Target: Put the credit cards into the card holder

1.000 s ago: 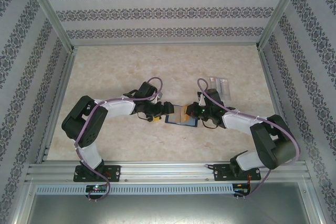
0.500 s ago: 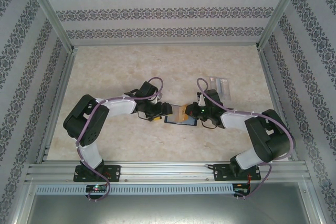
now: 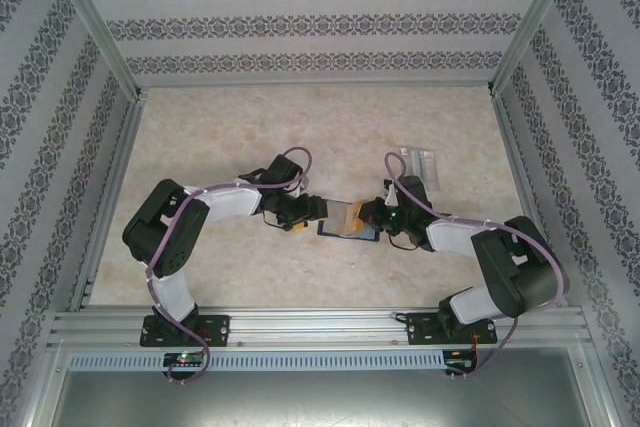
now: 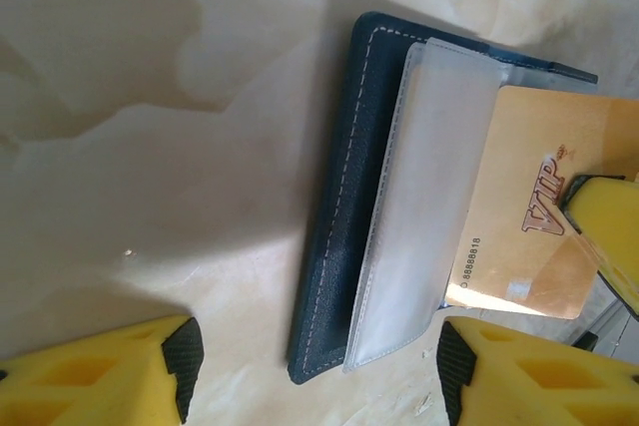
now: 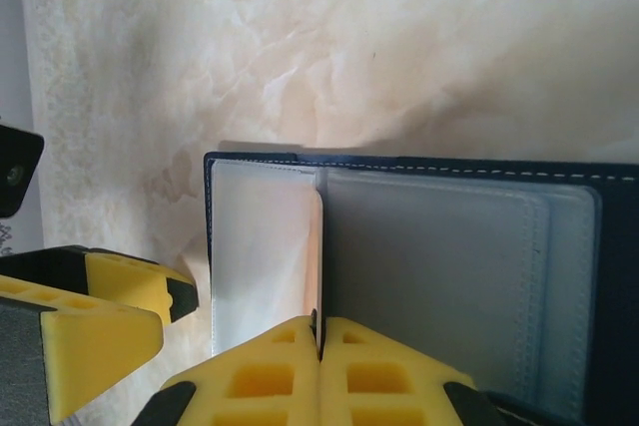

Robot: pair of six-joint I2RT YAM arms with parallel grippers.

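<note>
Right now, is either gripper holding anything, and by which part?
Right gripper pinches the orange card by its exposed outer edge; left gripper holds nothing.

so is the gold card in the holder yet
Mostly out: the orange-yellow card lies bare beside the clear sleeve of the card holder, edge just meeting it.

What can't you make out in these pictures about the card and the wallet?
- Left wrist: the orange card has its left edge just meeting the frosted sleeve of the card holder, its right edge cut by the frame.
- Right wrist: the right gripper holds that card edge-on, so its face is hidden.
- Top external: the clear plastic box is too small to tell its contents.
</note>
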